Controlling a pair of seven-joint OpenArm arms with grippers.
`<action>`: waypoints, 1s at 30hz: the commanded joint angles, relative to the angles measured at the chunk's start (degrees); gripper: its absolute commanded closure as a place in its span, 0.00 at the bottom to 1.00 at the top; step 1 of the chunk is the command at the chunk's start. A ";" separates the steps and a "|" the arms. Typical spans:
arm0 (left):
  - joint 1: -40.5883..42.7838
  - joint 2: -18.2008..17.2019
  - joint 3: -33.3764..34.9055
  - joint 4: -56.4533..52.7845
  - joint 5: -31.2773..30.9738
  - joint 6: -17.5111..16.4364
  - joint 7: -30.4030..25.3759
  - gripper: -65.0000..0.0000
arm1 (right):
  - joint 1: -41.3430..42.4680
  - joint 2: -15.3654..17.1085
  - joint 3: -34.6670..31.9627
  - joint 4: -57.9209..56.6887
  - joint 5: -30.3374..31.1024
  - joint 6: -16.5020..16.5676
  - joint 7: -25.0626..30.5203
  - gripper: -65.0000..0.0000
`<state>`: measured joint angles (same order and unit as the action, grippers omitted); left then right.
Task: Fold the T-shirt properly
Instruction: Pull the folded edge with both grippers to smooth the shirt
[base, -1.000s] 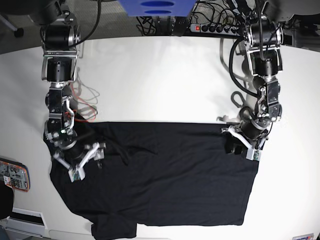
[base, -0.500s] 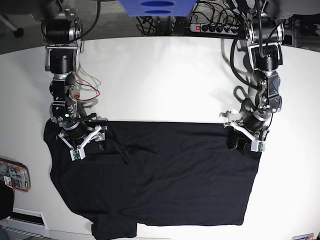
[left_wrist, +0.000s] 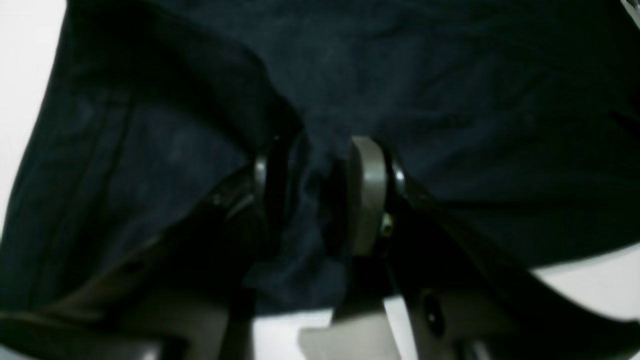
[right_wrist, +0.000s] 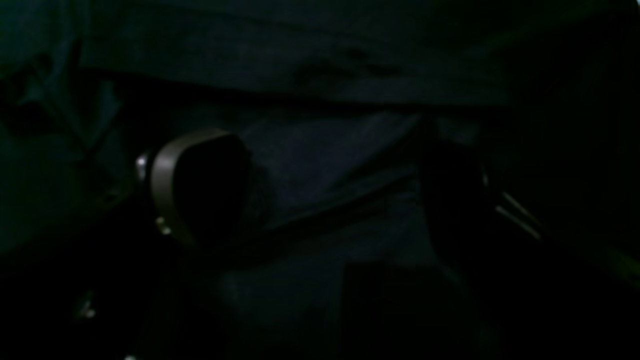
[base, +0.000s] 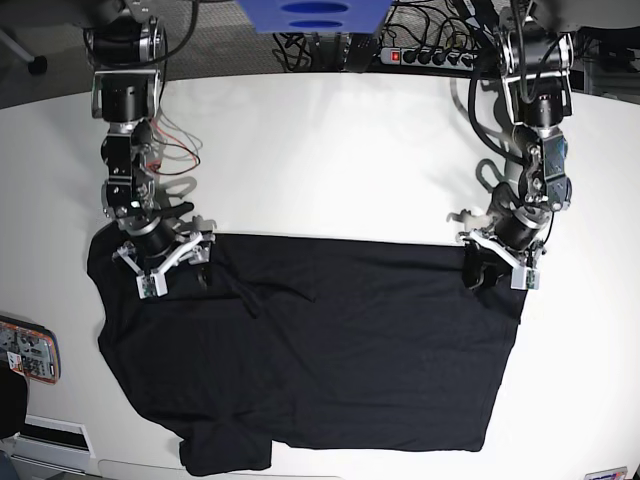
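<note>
Right, I see the white desk (base: 330, 150) carrying the black T-shirt (base: 320, 350), spread flat across its near half. My left gripper (left_wrist: 312, 195) is part open at one top corner; my right gripper (right_wrist: 325, 195) stands spread wide over the other.

White table (base: 330, 160) — black power strip (base: 425, 55) behind, blue object (base: 312, 14), colourful item (base: 27, 352) at one edge.
</note>
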<state>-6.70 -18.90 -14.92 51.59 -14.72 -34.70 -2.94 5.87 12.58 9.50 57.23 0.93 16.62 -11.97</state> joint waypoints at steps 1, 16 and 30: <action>1.56 -0.49 -0.07 2.08 1.67 0.46 2.54 0.71 | -3.89 0.21 -0.22 -1.01 -2.73 1.00 -11.11 0.13; 4.98 -0.40 -5.87 8.32 2.11 0.46 3.07 0.71 | -6.53 0.48 -0.22 9.54 -2.73 1.00 -13.22 0.13; -4.86 -0.14 -5.61 10.78 2.28 0.46 10.19 0.71 | -6.35 0.39 -0.22 9.54 -2.73 1.00 -13.31 0.13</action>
<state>-10.20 -18.26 -20.34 61.14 -11.57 -34.13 8.40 0.43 12.69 9.74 67.42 1.34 16.75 -19.18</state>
